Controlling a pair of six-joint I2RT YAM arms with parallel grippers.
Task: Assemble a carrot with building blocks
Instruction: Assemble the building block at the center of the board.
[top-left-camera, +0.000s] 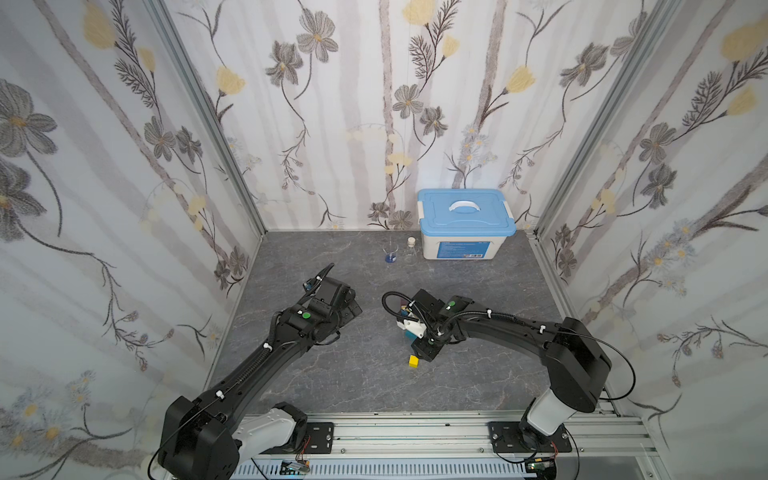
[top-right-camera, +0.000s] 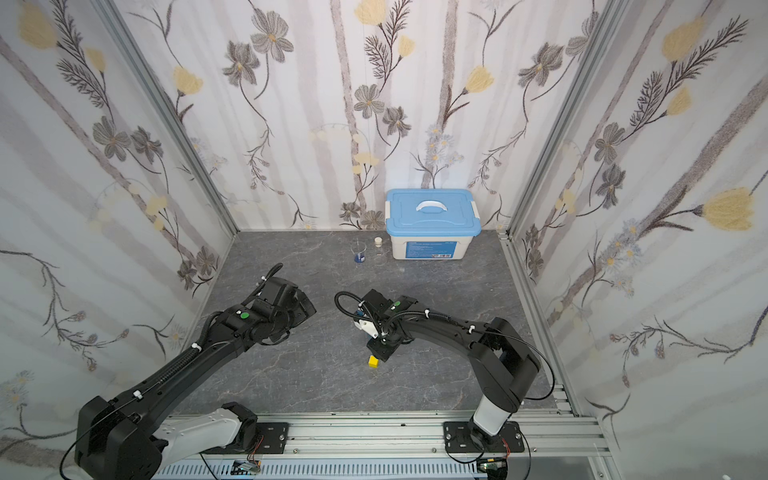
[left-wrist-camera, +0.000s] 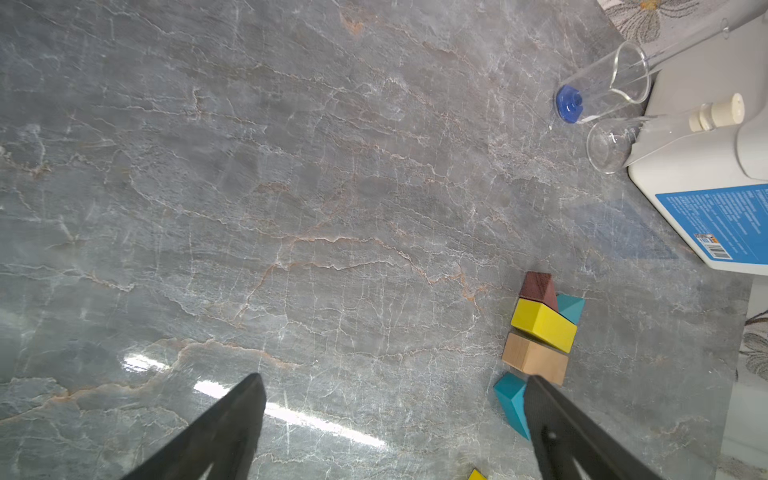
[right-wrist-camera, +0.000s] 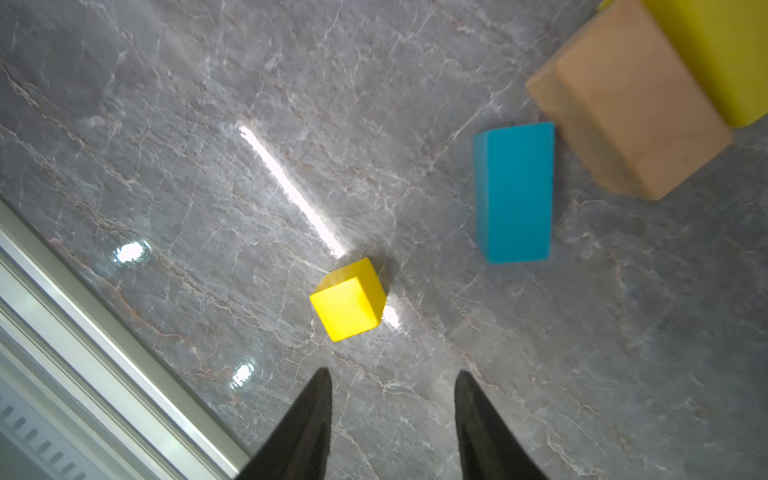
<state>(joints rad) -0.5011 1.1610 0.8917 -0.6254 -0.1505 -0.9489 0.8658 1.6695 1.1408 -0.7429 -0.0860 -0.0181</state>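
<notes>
Right gripper (right-wrist-camera: 392, 374) jaws part-open, empty, just short of yellow cube (right-wrist-camera: 348, 300); teal brick (right-wrist-camera: 515, 193) upper right; rail (right-wrist-camera: 95, 332) lower left, bare tabletop (right-wrist-camera: 208, 166) between. Left gripper (left-wrist-camera: 395, 382) wide open, empty; carrot (left-wrist-camera: 544, 326) blocks lower right.

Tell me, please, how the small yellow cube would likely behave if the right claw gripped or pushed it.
The small yellow cube looks solid and stiff, with flat faces, so it should sit rather than roll. Its glossy paint and the shiny table suggest it may slide or twist if pushed off-centre. Being small, it is probably light.
</notes>
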